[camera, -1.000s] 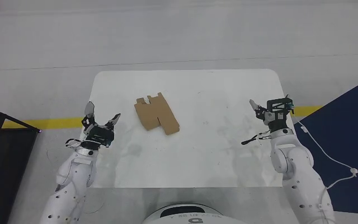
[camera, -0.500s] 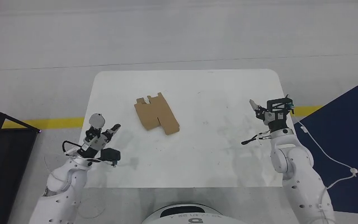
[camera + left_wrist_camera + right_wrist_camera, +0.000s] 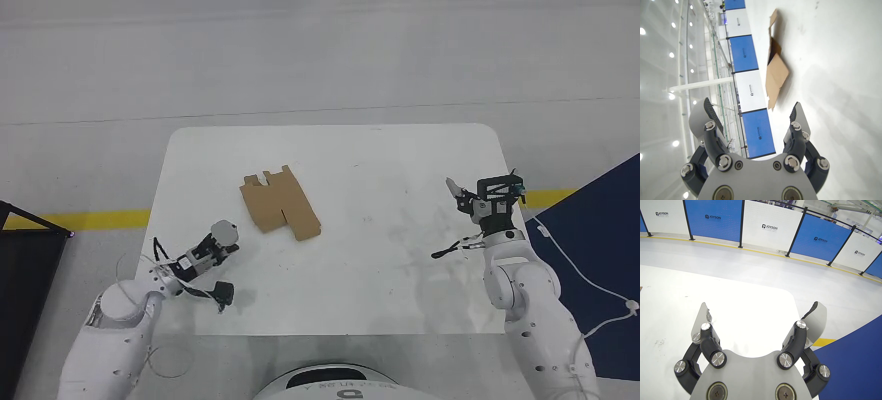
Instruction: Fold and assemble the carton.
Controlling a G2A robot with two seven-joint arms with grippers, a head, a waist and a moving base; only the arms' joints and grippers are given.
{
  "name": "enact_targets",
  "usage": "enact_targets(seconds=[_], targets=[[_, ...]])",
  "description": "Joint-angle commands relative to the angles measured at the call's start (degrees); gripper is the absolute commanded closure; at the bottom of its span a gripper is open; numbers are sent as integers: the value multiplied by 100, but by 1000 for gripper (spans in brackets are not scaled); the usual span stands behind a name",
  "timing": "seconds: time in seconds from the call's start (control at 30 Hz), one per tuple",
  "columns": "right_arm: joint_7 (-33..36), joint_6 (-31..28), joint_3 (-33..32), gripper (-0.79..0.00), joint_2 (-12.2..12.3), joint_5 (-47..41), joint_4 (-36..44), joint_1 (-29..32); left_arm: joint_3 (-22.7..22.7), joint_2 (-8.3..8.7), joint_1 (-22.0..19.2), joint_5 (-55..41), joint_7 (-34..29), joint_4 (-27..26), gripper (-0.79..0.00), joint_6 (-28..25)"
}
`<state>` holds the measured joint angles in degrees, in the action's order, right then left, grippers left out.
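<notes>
A flattened brown carton (image 3: 281, 203) is seen lying on the white table (image 3: 400, 150), left of the middle and towards the far side, with its notched flaps turned away from the robot. It is touched by neither claw. In the left wrist view the carton (image 3: 776, 75) is found ahead of the claw, and a dark gap is seen between its layers where one panel is lifted slightly off the other.

The left claw (image 3: 226, 264) is held low over the near left part of the table, turned on its side and pointed towards the carton, near it but apart. Its fingers are spread wide (image 3: 752, 106), and nothing is held between them.

The right claw (image 3: 484, 182) is kept at the right edge of the table, well apart from the carton. It is also opened wide and empty (image 3: 760, 306); one finger is placed over the table, the other beyond its edge.

A yellow line (image 3: 100, 218) is marked on the floor to the left, and a blue mat (image 3: 600, 230) is laid at the right. Blue and white fence panels (image 3: 770, 228) are seen beyond.
</notes>
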<state>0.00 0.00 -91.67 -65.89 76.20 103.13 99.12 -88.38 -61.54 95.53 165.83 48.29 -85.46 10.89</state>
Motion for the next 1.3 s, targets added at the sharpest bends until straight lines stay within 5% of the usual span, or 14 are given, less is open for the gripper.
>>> enact_targets(seconds=[0.0, 0.4, 0.97, 1.07, 1.13, 1.27], targets=[[0, 0, 0, -785, 0, 0, 0, 0, 124, -8, -195, 136, -167, 111, -785, -144], [0, 0, 0, -785, 0, 0, 0, 0, 618, -84, -855, 2, -906, 690, -785, -28], [0, 0, 0, -785, 0, 0, 0, 0, 1308, -167, -1534, 268, -1434, 1155, -545, -305], [0, 0, 0, -785, 0, 0, 0, 0, 1375, -175, -1588, 279, -1523, 1228, -363, -320], [0, 0, 0, -785, 0, 0, 0, 0, 1429, -182, -1626, 284, -1572, 1283, -154, -323], [0, 0, 0, -785, 0, 0, 0, 0, 1548, -200, -1728, 302, -1674, 1378, 0, -375]])
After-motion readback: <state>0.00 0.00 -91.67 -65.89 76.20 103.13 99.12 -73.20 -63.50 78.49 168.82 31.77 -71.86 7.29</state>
